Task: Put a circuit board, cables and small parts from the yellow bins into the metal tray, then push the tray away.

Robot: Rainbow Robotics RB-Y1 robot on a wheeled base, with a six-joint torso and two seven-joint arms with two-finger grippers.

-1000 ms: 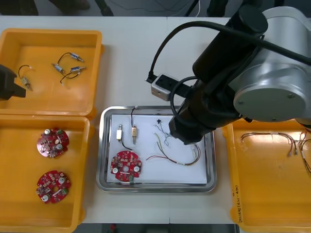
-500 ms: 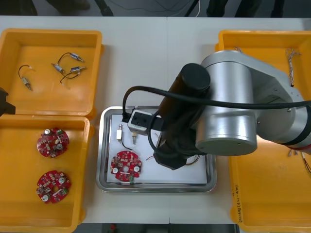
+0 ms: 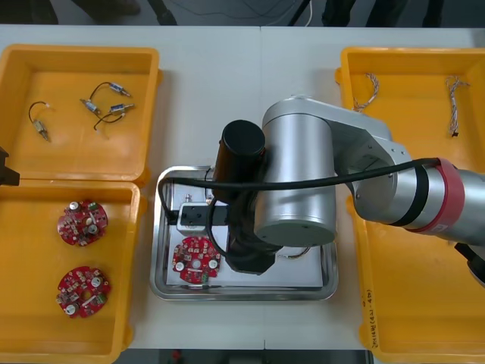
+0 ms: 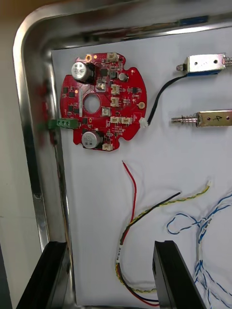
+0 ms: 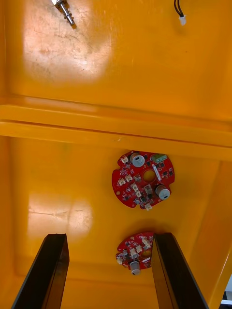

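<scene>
Over the metal tray (image 3: 163, 288) at the middle of the counter (image 3: 220, 98), the right claw (image 4: 111, 277) hung low with its fingers spread and nothing pinched between them. One finger stood by the tray's near wall and the other over the white lining. The red and yellow cable (image 4: 133, 217) lay loose on the lining between them. Just beside it lay the twisted blue and white cable (image 4: 208, 227). Farther from the fingers rested a round red circuit board (image 4: 101, 101), its green connector against the wall, and two small metal parts (image 4: 205, 64), a black cable (image 4: 157, 104) trailing from one.

With each kind of item already inside, the loading looked finished. The low, open pose beside the wall therefore probably served the push: a finger set against that wall could drive the tray away without touching the loose goods. The risk lay in catching a cable under a finger.

The left claw (image 5: 108, 275), also spread and empty, hung above the near left yellow bin (image 5: 58, 193), where two spare boards (image 5: 143, 179) lay, well apart from the work.
</scene>
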